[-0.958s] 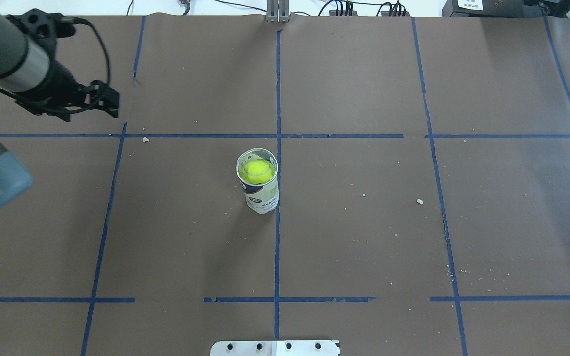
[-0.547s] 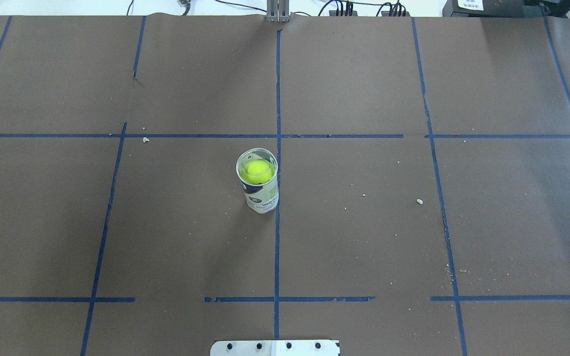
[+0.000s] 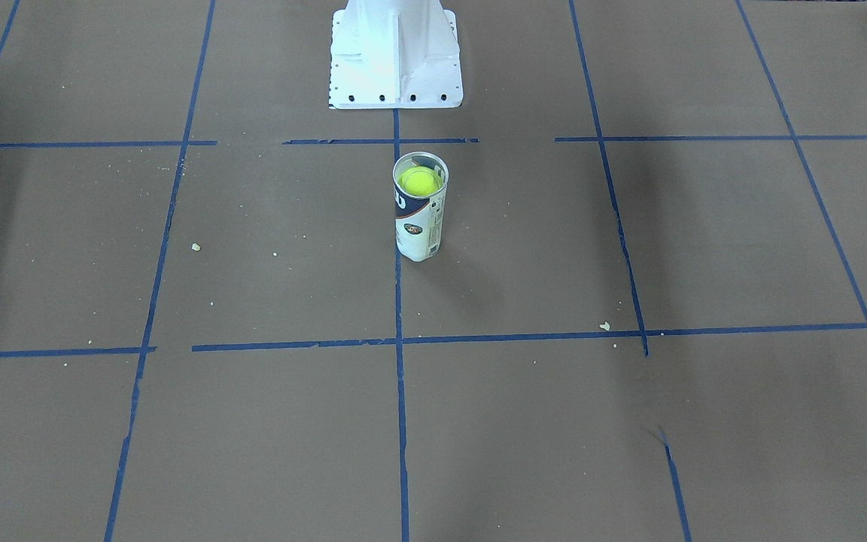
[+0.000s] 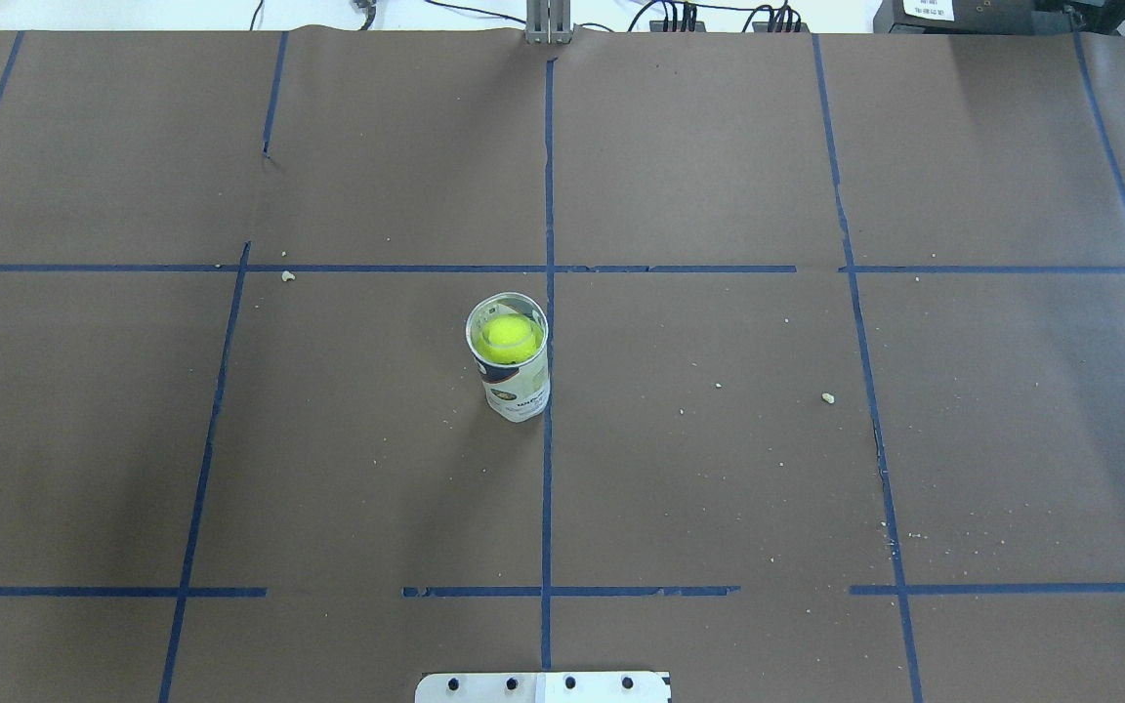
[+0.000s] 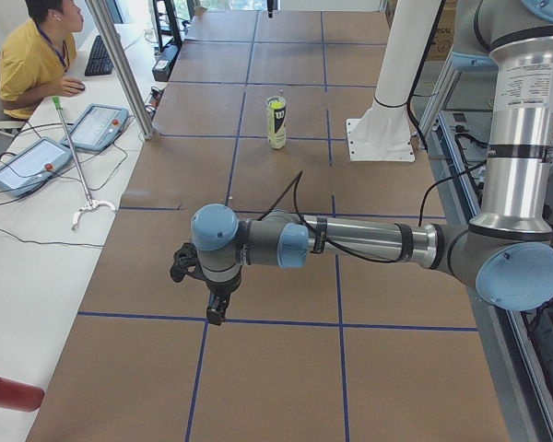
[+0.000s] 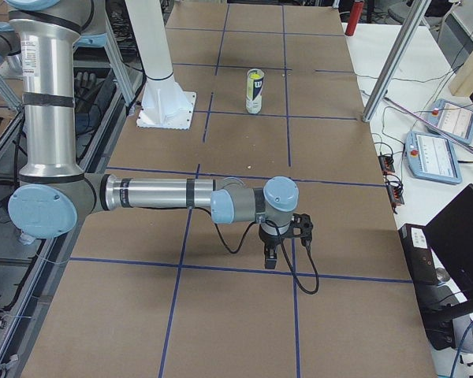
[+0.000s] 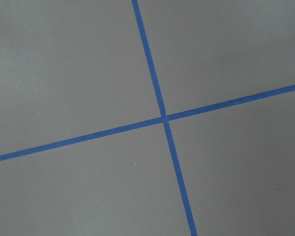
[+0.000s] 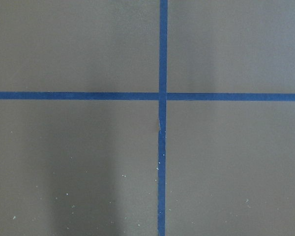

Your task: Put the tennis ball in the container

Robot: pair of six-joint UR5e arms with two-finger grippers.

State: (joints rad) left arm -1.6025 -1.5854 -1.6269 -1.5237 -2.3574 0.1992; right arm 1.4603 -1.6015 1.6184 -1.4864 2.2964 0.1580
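Can: one tall clear-plastic can point(image 4: 516, 383), upright, mouth up.
Ball: one fuzzy yellow-green ball point(image 4: 509, 337), inside it.
Fingers: left gripper point(image 5: 215, 311), right gripper point(image 6: 270, 259), both wide open.

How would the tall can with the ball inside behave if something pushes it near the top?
The can is tall, narrow and upright, so a high push would probably tip it rather than slide it. The ball seems to sit near the rim, which may make the can top-heavy. Once down, its round wall would likely roll.
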